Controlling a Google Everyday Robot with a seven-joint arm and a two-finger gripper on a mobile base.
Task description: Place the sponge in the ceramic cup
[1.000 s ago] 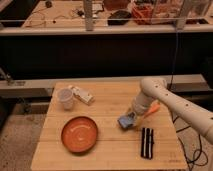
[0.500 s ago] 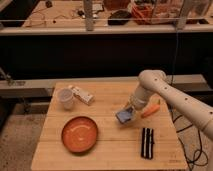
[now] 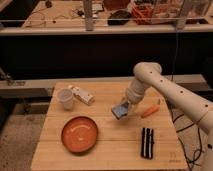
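The gripper (image 3: 125, 106) hung over the middle of the table (image 3: 110, 152), its jaws clamped on the sponge (image 3: 120, 110), which hung tilted beneath its tips. Over the last second the claw had risen and drifted a little left, carrying the sponge away from the orange stick (image 3: 150, 110) and the black striped object (image 3: 146, 142). I judged this to be the carry toward the ceramic cup (image 3: 65, 98), which stood well apart near the table's far-left corner, just beside the box (image 3: 82, 95). The cup looked empty, though its inside was dim. The orange plate (image 3: 79, 134) held nothing.
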